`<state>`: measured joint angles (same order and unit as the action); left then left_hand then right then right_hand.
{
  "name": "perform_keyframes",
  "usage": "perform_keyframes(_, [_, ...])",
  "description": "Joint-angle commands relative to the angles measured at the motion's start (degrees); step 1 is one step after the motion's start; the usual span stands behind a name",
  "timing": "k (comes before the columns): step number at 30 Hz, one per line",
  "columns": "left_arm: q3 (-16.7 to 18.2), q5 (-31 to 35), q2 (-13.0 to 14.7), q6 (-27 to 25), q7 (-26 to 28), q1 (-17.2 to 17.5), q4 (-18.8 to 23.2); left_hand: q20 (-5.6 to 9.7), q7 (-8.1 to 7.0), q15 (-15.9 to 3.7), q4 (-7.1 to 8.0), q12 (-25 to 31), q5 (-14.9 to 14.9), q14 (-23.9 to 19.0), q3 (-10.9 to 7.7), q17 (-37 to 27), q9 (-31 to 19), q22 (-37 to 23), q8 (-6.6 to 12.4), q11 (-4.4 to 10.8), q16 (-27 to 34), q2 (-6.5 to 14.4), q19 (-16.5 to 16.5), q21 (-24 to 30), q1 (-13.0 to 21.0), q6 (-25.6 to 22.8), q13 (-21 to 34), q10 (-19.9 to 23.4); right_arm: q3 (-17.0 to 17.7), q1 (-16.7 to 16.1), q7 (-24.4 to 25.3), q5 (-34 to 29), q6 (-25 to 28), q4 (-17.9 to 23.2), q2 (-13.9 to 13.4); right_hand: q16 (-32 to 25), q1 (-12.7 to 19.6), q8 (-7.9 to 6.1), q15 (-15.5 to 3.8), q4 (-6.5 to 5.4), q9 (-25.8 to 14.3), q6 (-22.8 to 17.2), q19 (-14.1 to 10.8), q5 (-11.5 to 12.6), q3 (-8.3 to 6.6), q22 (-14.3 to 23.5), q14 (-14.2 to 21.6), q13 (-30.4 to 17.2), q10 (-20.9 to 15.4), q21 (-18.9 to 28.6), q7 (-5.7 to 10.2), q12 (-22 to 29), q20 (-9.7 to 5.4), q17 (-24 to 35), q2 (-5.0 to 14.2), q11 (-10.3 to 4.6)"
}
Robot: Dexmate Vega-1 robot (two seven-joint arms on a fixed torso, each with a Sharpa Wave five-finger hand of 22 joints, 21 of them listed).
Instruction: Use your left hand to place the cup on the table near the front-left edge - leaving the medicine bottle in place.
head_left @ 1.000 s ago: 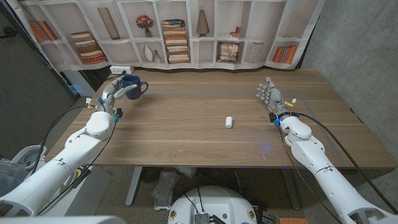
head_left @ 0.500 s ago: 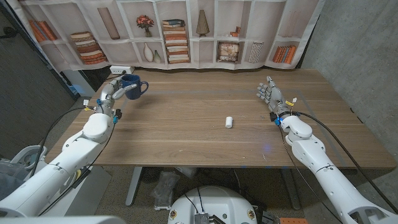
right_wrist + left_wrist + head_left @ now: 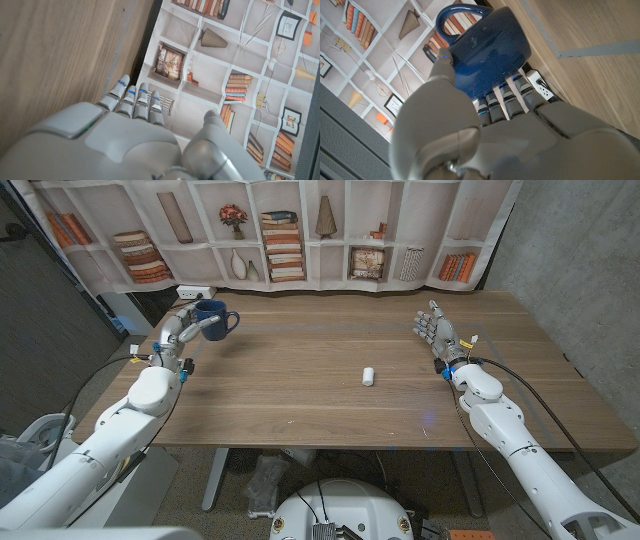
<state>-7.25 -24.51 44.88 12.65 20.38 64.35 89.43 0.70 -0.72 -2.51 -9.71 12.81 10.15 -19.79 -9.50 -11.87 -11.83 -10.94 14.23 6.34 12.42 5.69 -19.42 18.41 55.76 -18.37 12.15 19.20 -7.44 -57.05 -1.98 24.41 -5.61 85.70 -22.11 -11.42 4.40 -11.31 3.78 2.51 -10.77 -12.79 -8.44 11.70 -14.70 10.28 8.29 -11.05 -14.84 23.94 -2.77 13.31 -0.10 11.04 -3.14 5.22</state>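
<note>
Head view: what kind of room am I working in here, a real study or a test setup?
Probably a lab test setup, not a real study. The bookshelf behind the wooden table is a printed backdrop that hangs wrinkled, a bare concrete wall stands on the right, and cables trail off both arms.

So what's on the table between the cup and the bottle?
Nothing: head view shows bare wood between the cup, held by the left hand, and the bottle.

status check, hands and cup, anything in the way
Left hand grips the blue cup at the table's far-left corner, not yet set down. Right hand open, holds nothing. Medicine bottle lies mid-table, well off the cup's side.
</note>
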Motion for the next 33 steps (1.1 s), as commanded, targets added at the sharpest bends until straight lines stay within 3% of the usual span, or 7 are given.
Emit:
perform_keyframes(1, [1.93, 0.39, 0.03, 2.14, 0.55, 3.27, 2.36, 0.33, -0.60, -1.10, 2.69, 0.24, 0.22, 0.14, -2.56, -0.10, -0.21, -0.12, 0.12, 0.12, -0.34, 1.30, 0.17, -0.07, 0.10, -1.26, 0.30, 0.51, -0.11, -0.11, 0.12, 0.13, -0.20, -0.15, 0.19, -0.01, 0.42, -0.13, -0.17, -0.04, -0.18, -0.49, -0.68, -0.20, 0.35, 0.08, 0.37, -0.13, -0.47, -0.15, 0.12, -0.05, -0.13, 0.15, 0.25, 0.07])
perform_keyframes(15, [4.16, 3.03, -0.85, 4.07, 2.70, 7.98, 7.12, 0.52, -0.73, -1.17, 2.72, 0.32, 0.22, -0.20, -2.59, -0.11, -0.23, -0.14, 0.21, 0.17, -0.25, 1.24, -0.29, 0.03, 0.07, -1.89, 0.35, 1.07, -0.10, 0.53, -0.20, 0.23, 0.01, -0.46, 0.09, -0.03, 0.46, -0.14, -0.14, 0.00, -0.18, -0.52, -0.78, -0.19, 0.40, 0.09, 0.45, -0.13, -0.49, -0.38, 0.14, -0.05, -0.12, 0.15, 0.31, 0.15])
perform_keyframes(33, [5.34, 5.77, -2.21, 5.06, 2.63, 11.08, 10.19, 0.38, -0.64, -1.16, 2.70, 0.25, 0.22, -0.54, -2.72, -0.12, -0.26, -0.16, 0.09, 0.22, -0.19, 1.31, -0.59, 0.08, 0.17, -2.03, 0.41, 1.29, 0.48, 1.35, -1.25, 0.82, -0.74, -1.82, 0.28, -0.09, 0.52, -0.25, -0.21, 0.07, -0.19, -0.83, -1.06, -0.20, 0.47, 0.10, 0.69, -0.13, -0.97, -0.64, 0.21, 0.13, -0.12, 0.14, 0.39, 0.25])
